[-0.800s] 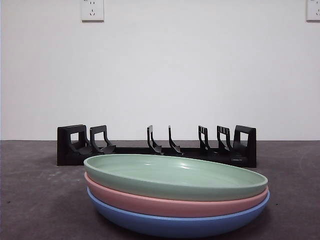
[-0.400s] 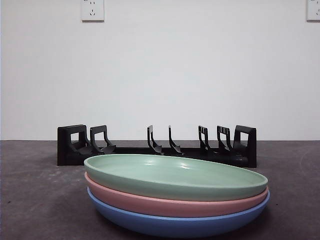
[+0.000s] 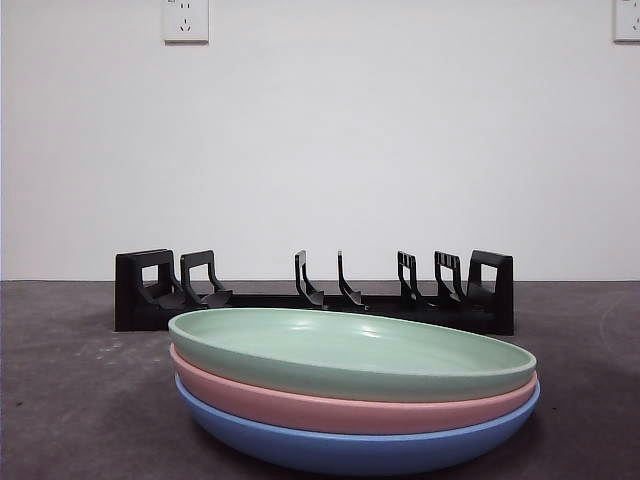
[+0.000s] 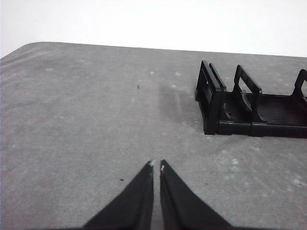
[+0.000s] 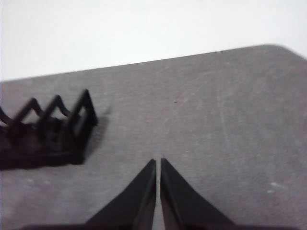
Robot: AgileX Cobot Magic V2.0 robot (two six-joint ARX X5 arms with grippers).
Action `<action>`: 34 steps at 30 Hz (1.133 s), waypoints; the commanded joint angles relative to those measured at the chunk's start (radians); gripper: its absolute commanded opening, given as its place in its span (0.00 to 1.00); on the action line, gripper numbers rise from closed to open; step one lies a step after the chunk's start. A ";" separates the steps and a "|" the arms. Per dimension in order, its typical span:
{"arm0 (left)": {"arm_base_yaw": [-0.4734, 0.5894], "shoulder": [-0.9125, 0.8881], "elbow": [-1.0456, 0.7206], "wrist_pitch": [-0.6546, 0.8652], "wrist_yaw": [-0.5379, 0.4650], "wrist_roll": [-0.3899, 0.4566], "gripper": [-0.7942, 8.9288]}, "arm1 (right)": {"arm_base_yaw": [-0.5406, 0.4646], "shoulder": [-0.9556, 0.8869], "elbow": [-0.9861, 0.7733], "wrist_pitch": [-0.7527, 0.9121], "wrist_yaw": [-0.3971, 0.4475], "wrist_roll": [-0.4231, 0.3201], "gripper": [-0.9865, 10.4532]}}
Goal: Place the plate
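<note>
Three plates are stacked near the front of the table: a green plate (image 3: 350,350) on top, a pink plate (image 3: 330,408) under it, a blue plate (image 3: 350,450) at the bottom. Behind the stack stands a black plate rack (image 3: 310,295) with upright dividers and nothing in its slots. My left gripper (image 4: 156,166) is shut and empty over bare table, off the rack's end (image 4: 211,103). My right gripper (image 5: 158,162) is shut and empty near the rack's other end (image 5: 72,129). Neither arm shows in the front view.
The table is a grey mottled surface (image 3: 70,400) against a white wall with two sockets (image 3: 185,18). Bare table lies on both sides of the rack and the plates.
</note>
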 commanded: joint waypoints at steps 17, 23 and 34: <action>0.003 -0.001 -0.019 -0.006 -0.003 0.017 0.10 | 0.043 -0.035 -0.118 0.048 0.109 -0.112 0.10; 0.003 -0.001 -0.019 -0.006 -0.003 0.017 0.10 | 0.125 -0.035 -0.118 0.047 0.075 -0.113 0.10; 0.003 -0.001 -0.019 -0.006 -0.003 0.017 0.10 | 0.137 -0.035 -0.118 0.074 0.023 -0.106 0.10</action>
